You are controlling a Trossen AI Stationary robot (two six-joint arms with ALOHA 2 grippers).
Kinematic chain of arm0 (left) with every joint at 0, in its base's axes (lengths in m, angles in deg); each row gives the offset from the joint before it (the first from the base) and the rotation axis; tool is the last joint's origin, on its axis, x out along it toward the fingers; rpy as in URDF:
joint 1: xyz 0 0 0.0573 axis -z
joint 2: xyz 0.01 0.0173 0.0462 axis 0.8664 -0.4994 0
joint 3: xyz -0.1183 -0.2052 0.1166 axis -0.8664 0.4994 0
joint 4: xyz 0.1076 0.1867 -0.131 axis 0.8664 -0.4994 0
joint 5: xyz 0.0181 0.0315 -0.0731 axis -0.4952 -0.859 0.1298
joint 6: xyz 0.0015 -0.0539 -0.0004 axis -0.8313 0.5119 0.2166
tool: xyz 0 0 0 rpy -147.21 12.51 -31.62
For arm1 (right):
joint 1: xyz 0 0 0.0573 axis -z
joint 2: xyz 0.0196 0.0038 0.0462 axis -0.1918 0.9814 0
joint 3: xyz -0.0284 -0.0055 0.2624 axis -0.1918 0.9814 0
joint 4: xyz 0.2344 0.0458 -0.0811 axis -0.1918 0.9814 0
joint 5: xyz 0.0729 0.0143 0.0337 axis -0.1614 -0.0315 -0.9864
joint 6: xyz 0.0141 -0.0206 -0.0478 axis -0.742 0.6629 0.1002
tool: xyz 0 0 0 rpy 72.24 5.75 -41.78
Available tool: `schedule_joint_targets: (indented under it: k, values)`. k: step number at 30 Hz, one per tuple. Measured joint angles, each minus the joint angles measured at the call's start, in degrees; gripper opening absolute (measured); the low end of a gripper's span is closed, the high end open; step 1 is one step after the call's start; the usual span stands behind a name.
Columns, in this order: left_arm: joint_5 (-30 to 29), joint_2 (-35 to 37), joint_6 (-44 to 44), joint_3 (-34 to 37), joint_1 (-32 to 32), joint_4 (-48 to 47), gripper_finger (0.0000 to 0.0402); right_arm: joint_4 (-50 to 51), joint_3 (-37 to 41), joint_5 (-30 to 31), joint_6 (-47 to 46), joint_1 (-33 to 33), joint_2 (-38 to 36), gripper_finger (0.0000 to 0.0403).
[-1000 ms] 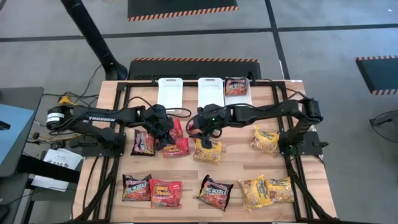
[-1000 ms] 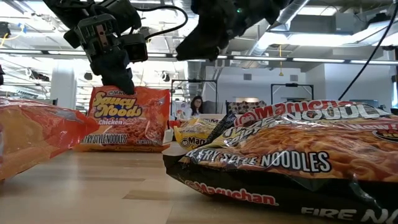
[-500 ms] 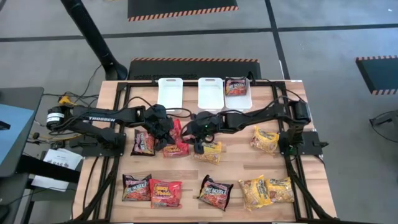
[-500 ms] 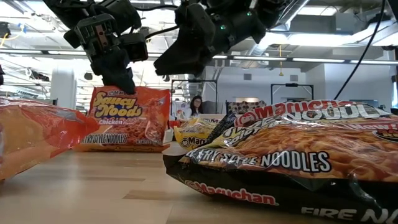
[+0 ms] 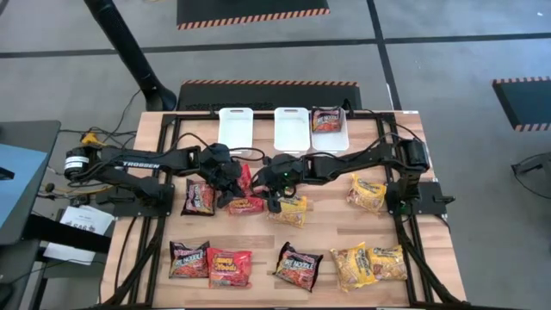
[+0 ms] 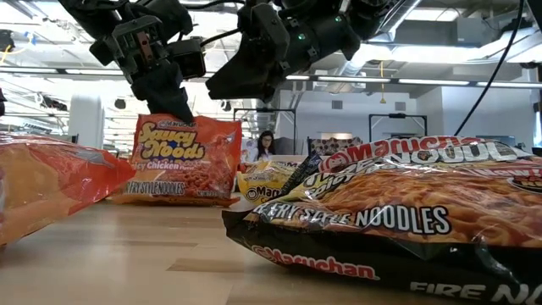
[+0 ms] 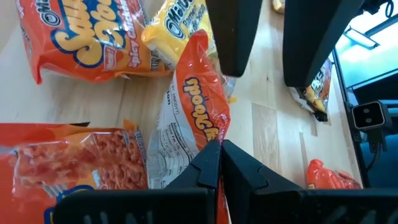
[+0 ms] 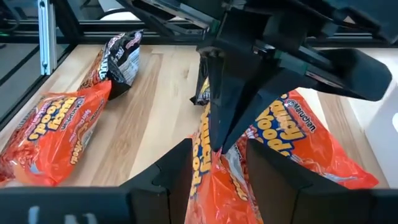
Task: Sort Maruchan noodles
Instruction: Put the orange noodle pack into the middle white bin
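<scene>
Lighting: bright, even, from overhead ceiling strips in the low view. Shadows: soft, short. Glare: highlights on glossy packets. Focus: near packet in the low view blurred; wrist views slightly soft.

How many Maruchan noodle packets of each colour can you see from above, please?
Red packets: 4, one pinched in the left tool
Yellow packets: 4
Dark packets: 4, one in a white bin
Total: 12
</scene>
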Motion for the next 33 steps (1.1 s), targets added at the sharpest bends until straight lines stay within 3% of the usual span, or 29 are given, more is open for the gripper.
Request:
schedule_joint_targets:
  k: [24,33]
  values:
    - [-0.61,-0.02,0.01,0.0,0.0,0.15,0.0,5.9,0.0,0.22,2.64,0.86,0.11,0.0176]
    - [-0.65,-0.04,0.38,0.0,0.38,0.25,0.0,5.07,-1.77,-0.19,-0.28,0.62,4.8,0.0176]
